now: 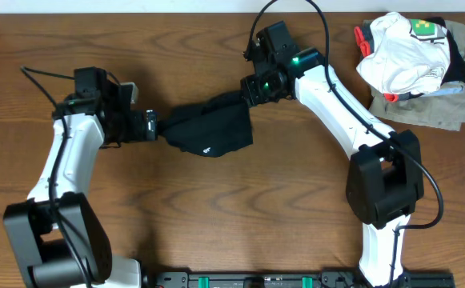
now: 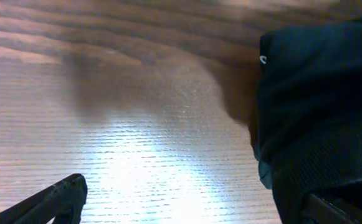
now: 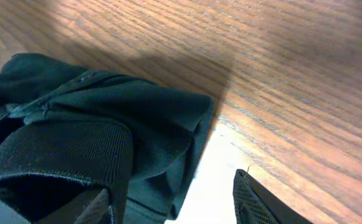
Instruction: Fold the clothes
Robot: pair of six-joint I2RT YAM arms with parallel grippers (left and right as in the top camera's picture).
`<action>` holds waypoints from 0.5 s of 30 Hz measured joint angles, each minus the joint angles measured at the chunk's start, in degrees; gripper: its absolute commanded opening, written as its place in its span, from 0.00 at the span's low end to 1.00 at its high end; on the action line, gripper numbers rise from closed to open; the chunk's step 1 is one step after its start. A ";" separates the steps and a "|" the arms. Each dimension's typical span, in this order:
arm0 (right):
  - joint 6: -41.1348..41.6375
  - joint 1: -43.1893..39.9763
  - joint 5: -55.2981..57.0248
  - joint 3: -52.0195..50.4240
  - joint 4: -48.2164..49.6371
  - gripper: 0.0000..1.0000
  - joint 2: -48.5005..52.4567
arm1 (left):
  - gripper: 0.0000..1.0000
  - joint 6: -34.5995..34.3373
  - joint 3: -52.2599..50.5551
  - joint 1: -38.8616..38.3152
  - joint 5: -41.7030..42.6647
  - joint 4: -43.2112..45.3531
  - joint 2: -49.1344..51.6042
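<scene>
Fabric lies bunched near the middle of the wooden table [image 1: 216,216]: the black garment [image 1: 212,132] is a crumpled lump, not yet a flat packet. The left gripper [image 1: 154,126] hovers at its 9 o'clock edge, jaws spread wide and nothing in them; the cloth only lies beside one finger. The right gripper [image 1: 248,92] is at the garment's 1 o'clock corner, jaws partly apart, with cloth bunched against one finger but not pinched.

To my eye the step in hand is re-gripping for a fold. Doing it well means lifting both grippers clear without snagging the soft cloth. Then they should take two outer corners, not the bunched middle, and draw the cloth flat before folding.

The tabletop is brown wood grain, glossy under the light. At its 2 o'clock corner, well apart, a white garment [image 1: 400,56] rests on a khaki-grey garment [image 1: 424,112].
</scene>
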 measured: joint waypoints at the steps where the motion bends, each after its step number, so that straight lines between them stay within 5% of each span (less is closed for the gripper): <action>1: 0.15 -0.07 -0.57 0.00 -0.37 0.55 -0.07 | 0.98 0.00 0.00 0.04 0.00 -0.02 -0.04; 15: 2.47 -1.20 -1.86 0.02 -5.64 0.56 -1.81 | 0.98 -0.07 0.00 0.09 5.97 -4.44 -0.04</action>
